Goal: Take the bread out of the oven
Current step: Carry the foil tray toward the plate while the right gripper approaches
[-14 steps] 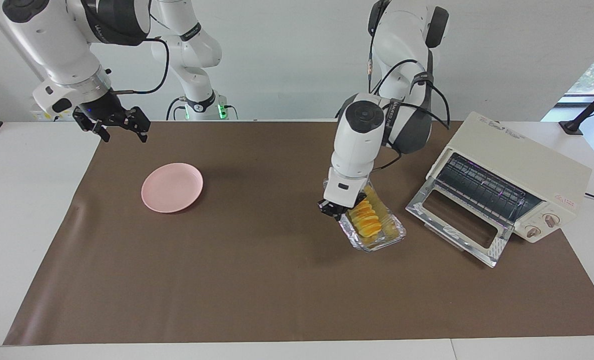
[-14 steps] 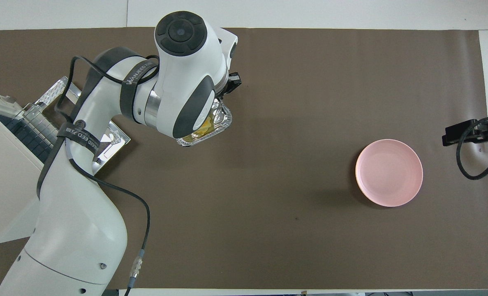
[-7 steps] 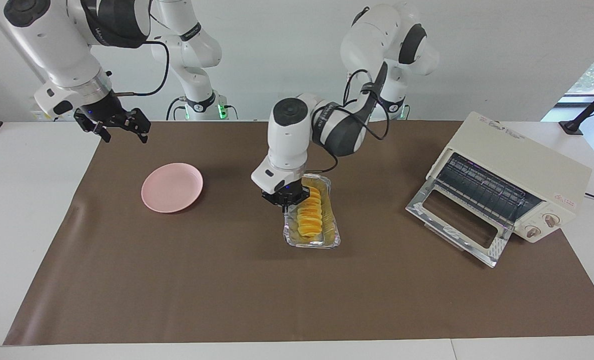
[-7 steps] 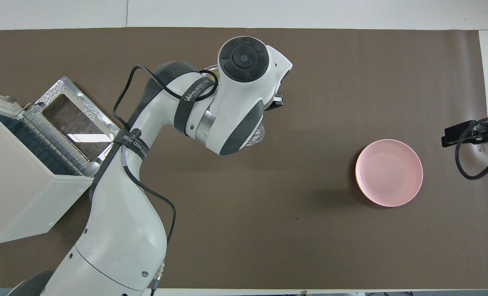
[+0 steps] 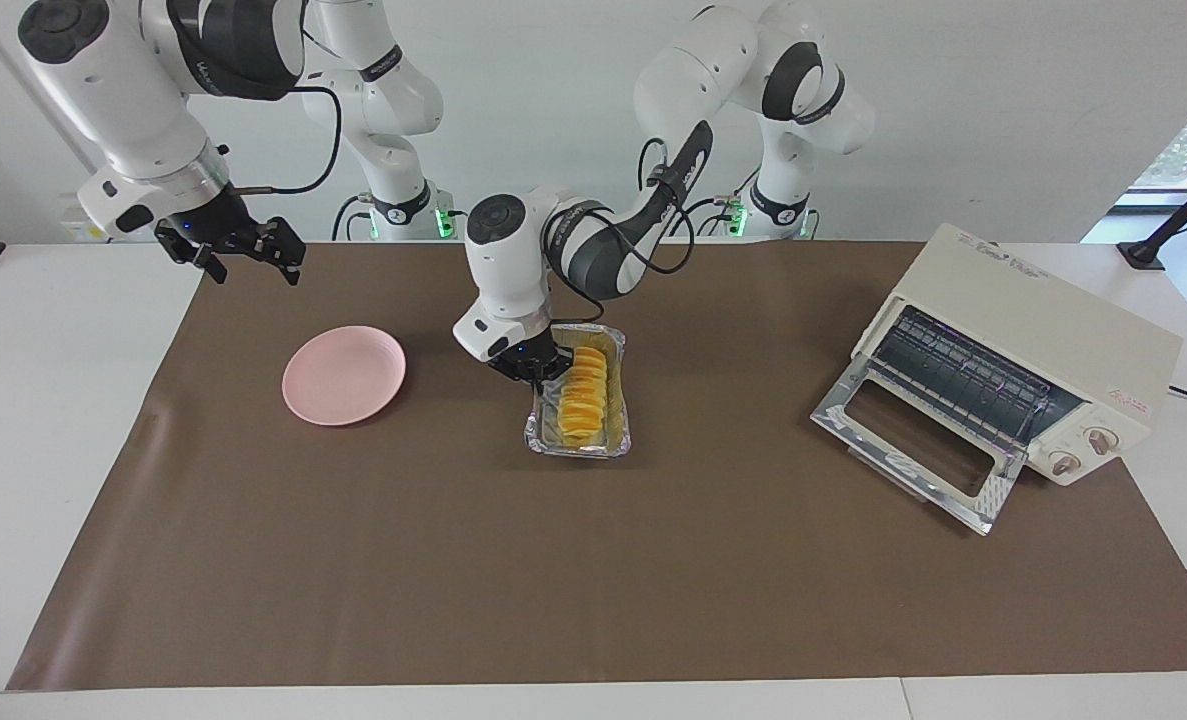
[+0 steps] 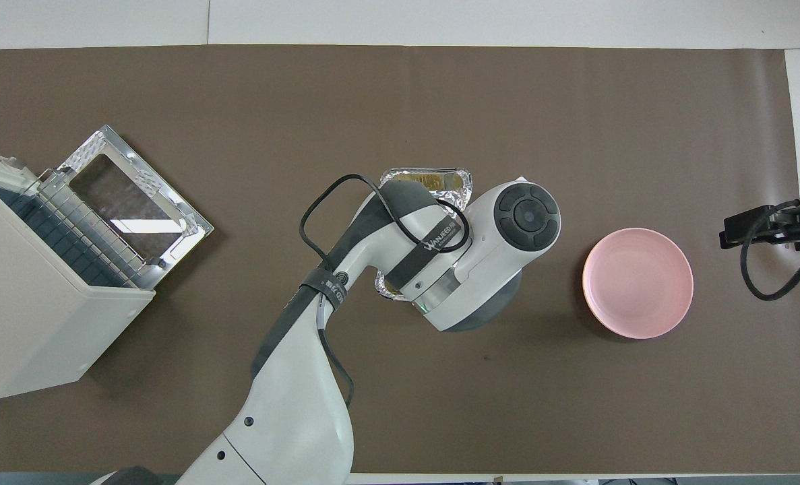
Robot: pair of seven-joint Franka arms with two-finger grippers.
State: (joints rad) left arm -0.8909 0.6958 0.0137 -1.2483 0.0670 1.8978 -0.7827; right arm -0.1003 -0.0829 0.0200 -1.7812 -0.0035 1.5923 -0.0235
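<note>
- At mid-bench, between the plate (image 5: pixel 344 374) and the oven (image 5: pixel 1015 365), I have the left hand (image 5: pixel 530 365) pinched on the rim of the foil tray (image 5: pixel 537 428), at the tray's end nearer the robots and on its plate-side edge. Whether the tray rests on the bench or hangs just above it, I cannot tell.
- The bread (image 5: pixel 583 393) lies in the tray, already out of the oven and well apart from it. It sits just beside my left hand, on the oven side, untouched by the fingers.
- The loaf's long axis runs along the tray, roughly from the robots' end toward the bench's outer edge, so the hand grips at one end of that line.
- From overhead the left arm covers most of the tray; only its farther end and a corner show.
- The left hand is plainly the nearer one. The right hand (image 5: pixel 243 247) waits in the air at the bench edge, over the middle of the mat's short edge on the plate side, fingers spread and holding nothing.
- The oven door hangs open, the rack bare as far as I can see.
- Count: one bread, one tray, one plate, one oven, two hands.
- My judgement: the removal is essentially done; what remains is setting the tray down and letting go.
</note>
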